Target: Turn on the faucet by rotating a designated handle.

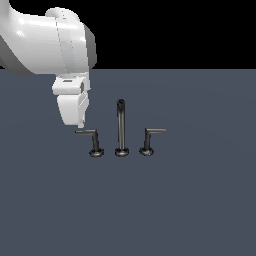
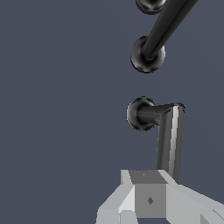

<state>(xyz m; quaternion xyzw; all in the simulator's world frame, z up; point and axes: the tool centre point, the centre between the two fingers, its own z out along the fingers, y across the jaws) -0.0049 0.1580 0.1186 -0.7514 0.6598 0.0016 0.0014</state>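
Exterior view: white hand [image 1: 80,125], jaw state indiscernible, at arm tip of rigid, slick dark-metal L-shaped handle [image 1: 91,137] | push there for leverage.

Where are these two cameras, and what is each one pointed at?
Exterior view: off the arm, facing the small dark grey metal faucet set on a grey surface; the white arm and its gripper show.
Wrist view: on the wrist, looking down over the gripper at the short dark L-shaped lever handle.
Shared: that handle and the tall thin spout.
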